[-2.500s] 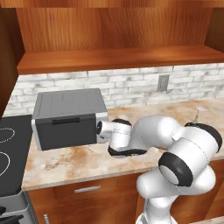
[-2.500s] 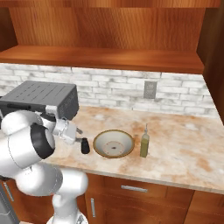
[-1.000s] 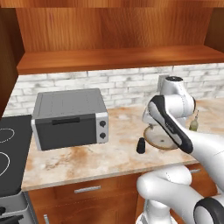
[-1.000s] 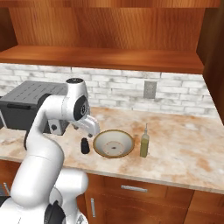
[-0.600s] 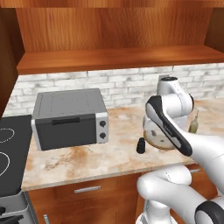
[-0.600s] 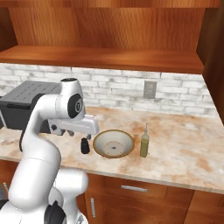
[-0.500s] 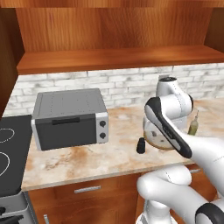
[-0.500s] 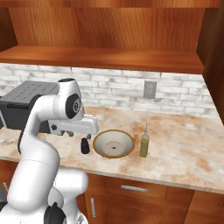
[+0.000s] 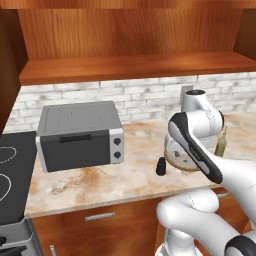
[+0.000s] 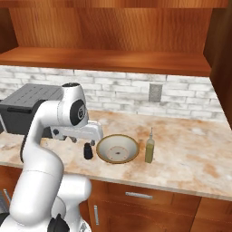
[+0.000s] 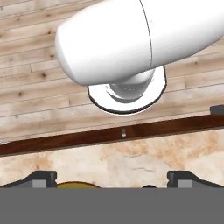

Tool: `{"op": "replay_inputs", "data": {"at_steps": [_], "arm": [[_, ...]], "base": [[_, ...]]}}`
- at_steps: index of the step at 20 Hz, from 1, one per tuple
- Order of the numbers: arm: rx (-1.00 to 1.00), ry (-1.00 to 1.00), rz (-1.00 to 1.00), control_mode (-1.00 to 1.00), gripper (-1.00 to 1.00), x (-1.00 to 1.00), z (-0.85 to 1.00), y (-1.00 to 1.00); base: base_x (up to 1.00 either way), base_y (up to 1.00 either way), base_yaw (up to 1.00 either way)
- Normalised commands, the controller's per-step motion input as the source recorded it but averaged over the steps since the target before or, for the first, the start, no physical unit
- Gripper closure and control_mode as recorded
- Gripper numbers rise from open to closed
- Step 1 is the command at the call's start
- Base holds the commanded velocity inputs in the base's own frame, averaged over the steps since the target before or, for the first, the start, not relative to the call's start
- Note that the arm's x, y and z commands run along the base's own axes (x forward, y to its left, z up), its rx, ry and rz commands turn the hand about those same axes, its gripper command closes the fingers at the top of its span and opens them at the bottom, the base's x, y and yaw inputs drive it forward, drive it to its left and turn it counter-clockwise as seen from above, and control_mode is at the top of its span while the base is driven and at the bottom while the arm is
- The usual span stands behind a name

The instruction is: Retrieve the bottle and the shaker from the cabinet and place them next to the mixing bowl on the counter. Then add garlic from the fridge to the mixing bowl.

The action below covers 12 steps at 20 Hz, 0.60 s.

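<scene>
The mixing bowl (image 10: pixel 118 148) sits on the counter (image 10: pixel 190 158), partly behind my arm in the left base view (image 9: pixel 176 159). The short black shaker (image 10: pixel 88 151) (image 9: pixel 161 166) stands upright just left of the bowl. On the bowl's right stands the olive-green bottle (image 10: pixel 149 147) (image 9: pixel 220 145), also upright. My gripper (image 11: pixel 113 180) is open, its fingertips (image 11: pixel 41 178) wide apart with nothing between them. It hangs over the counter's front part and faces back toward the floor. The cabinet shelf (image 10: pixel 104 59) runs above. The fridge is out of view.
A grey toaster oven (image 9: pixel 80 135) stands on the counter left of the shaker. A black stove top (image 9: pixel 10 175) lies at the far left. A wall outlet (image 10: pixel 155 93) sits in the brick backsplash. Wooden drawers with silver handles (image 10: pixel 138 195) run under the counter.
My arm has swung up from beside the toaster oven and folded over the bowl, then turned slightly. Shaker, bottle and bowl have stayed where they were.
</scene>
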Motion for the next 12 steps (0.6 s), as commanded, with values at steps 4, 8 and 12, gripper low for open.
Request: {"op": "replay_inputs", "data": {"at_steps": [4,8,12], "arm": [[0.00,0.00,0.00,-1.00,-1.00,-0.13,-0.01,0.01],[0.00,0.00,0.00,1.00,-1.00,-0.09,0.00,0.01],[0.00,0.00,0.00,1.00,-1.00,0.00,0.00,0.00]], "base": [[0.00,0.00,0.00],[-0.38,0.13,-0.01],[-0.76,0.22,-0.09]]}}
